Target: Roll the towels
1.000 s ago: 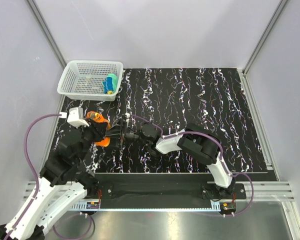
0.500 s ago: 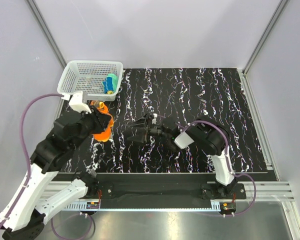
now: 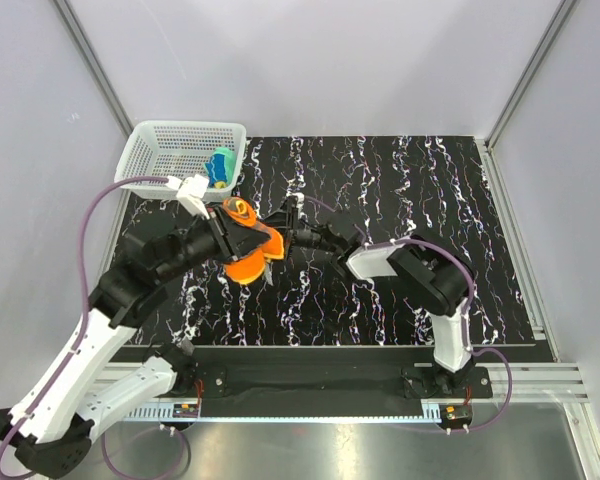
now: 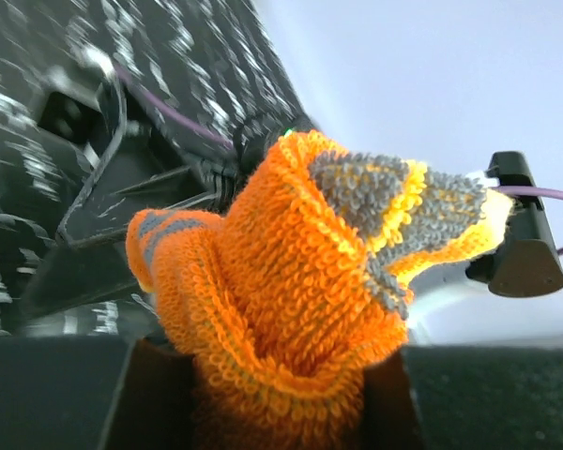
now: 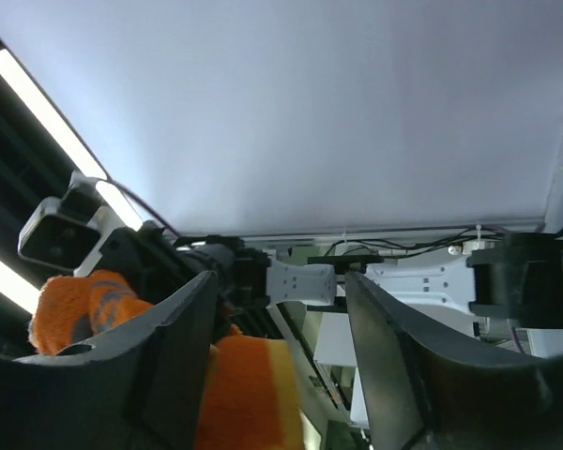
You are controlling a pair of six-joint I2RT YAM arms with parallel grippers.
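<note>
The jaws of my left gripper (image 4: 272, 398) are clamped on a bright orange terry towel with grey-white marks and a yellow edge (image 4: 281, 253). The cloth is bunched thick between the two dark fingers (image 4: 155, 398) and bulges out past their tips. From above, the left gripper (image 3: 242, 240) holds the orange towel (image 3: 250, 258) over the black, white-veined marble-pattern table (image 3: 410, 190). The lowest fold does not touch the surface.

The jaws of my right gripper (image 5: 280, 300) stand wide apart and grip nothing. The orange towel (image 5: 249, 398) shows low in the gap between them. It shows again just outside one finger (image 5: 183, 347), below the left arm's wrist camera (image 5: 61, 234). I cannot tell whether either right finger touches the cloth. In the overhead view the right gripper (image 3: 286, 236) faces the left one nose to nose. Its tips are just beside the orange towel, on the side away from the left wrist.

The other cloth, a small blue and teal-green towel with a bit of yellow, sits as a compact bundle inside the white mesh plastic basket (image 3: 145, 170), against the basket wall nearest the left jaws. The basket lies behind and to one side of the left gripper, near it, and also near the right jaws.
</note>
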